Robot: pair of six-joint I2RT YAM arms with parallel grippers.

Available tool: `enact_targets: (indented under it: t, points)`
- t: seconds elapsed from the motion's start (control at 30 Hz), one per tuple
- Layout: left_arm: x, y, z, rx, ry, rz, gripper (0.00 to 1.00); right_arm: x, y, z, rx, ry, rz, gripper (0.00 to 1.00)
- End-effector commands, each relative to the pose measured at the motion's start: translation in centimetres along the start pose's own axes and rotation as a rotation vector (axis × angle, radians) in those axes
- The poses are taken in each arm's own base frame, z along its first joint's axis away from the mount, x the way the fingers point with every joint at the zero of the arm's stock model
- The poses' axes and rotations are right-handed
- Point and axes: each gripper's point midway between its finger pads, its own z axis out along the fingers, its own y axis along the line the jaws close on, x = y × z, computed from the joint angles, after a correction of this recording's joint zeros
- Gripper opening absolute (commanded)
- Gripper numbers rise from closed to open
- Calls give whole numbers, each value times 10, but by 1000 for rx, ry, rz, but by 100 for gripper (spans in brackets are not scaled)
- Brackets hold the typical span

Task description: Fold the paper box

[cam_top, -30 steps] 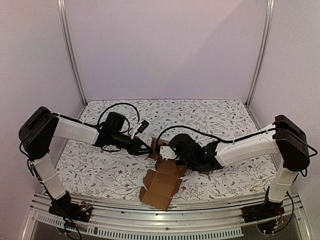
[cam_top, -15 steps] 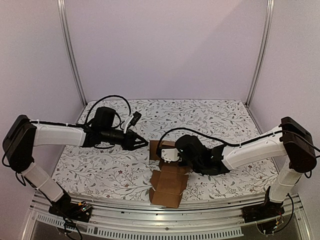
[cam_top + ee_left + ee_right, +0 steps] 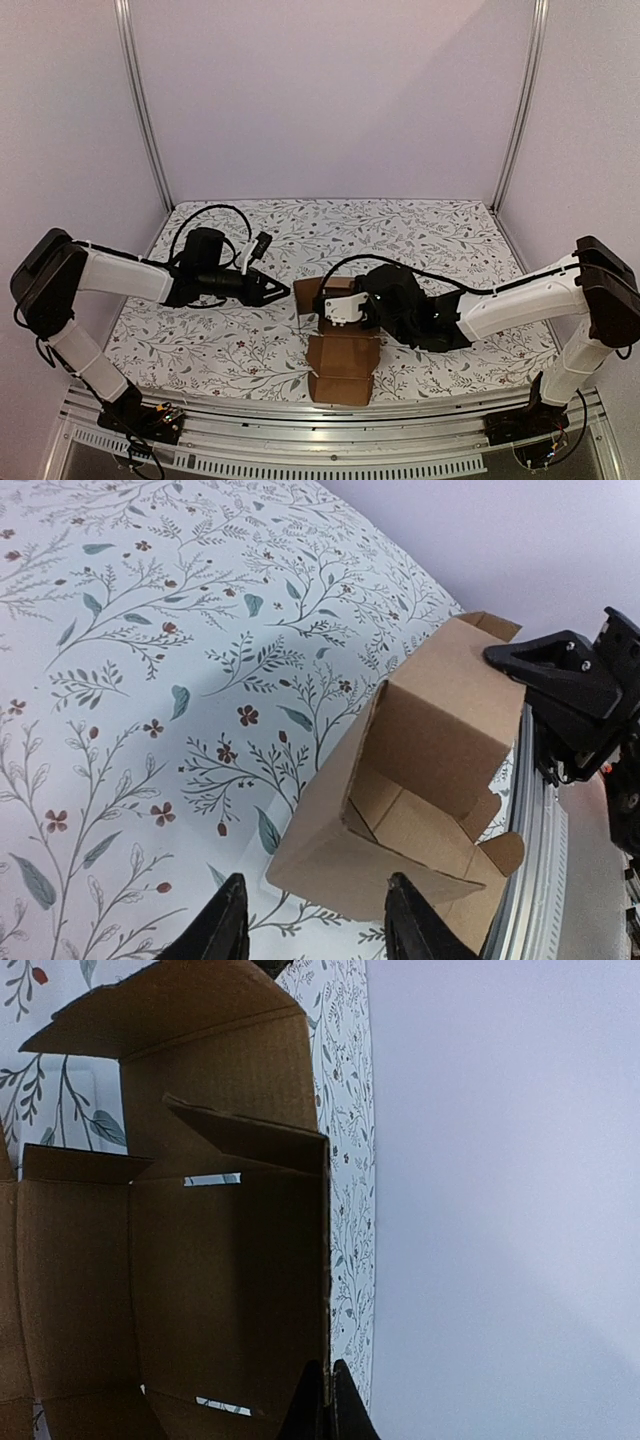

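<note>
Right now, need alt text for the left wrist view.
A partly folded brown paper box, open toward the camera, sits on a floral tablecloth, with the right tool clamped on its upper right edge. The left tool shows as two black fingertips at the bottom of the frame, spread apart close to the box's near corner.

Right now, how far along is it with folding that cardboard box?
Partway. Done: the paper box has walls standing as a squarish shell. In hand: the right claw is shut on one wall's edge, while the left claw is open, apart from the box. Left: the shell is open on one side, its end flap untucked.
</note>
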Motion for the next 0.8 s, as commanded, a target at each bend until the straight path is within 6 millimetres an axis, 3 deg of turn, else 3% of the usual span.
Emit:
enact_targets:
  t: [0.0, 0.27, 0.77]
  points:
    - [-5, 16, -1, -21, -57, -34, 46, -6, -14, -9, 37, -41, 22, 0]
    - [0, 29, 15, -16, -31, -74, 44, -4, -14, -11, 38, -38, 37, 0]
    - [-1, -6, 33, 169, 17, -37, 42, -3, -8, -6, 31, -21, 56, 0]
